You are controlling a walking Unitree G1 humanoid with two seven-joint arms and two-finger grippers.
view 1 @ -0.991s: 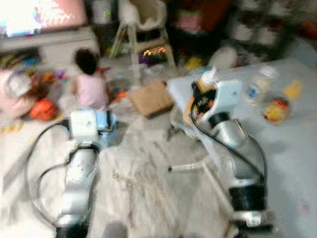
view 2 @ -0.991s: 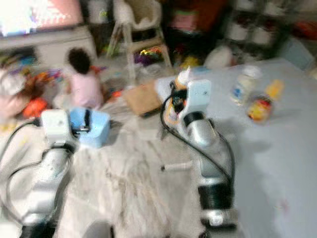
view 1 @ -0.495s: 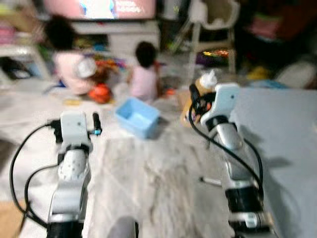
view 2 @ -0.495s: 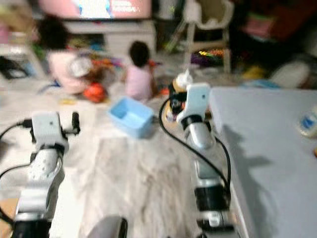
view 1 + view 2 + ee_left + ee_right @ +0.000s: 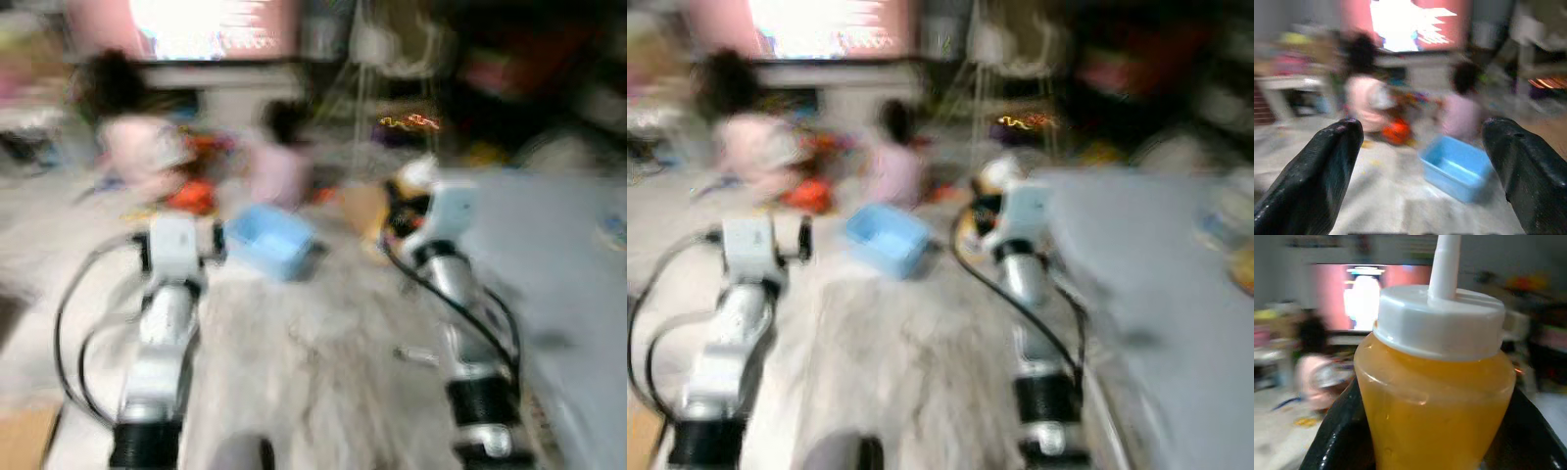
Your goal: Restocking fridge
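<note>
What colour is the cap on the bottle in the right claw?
White, on the orange bottle; its cap shows best in the right wrist view.

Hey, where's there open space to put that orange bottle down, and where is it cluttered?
The grey table beside the right gripper, which grips the orange bottle, is mostly bare. Bare floor lies between the arms. Beyond the blue bin, two people and toys crowd the floor.

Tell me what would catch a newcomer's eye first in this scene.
The orange squeeze bottle with its white cap, gripped in the right hand, stands out first. Beyond it, two people sit on the floor before a bright screen, with a blue bin nearby. The left hand is open.
</note>
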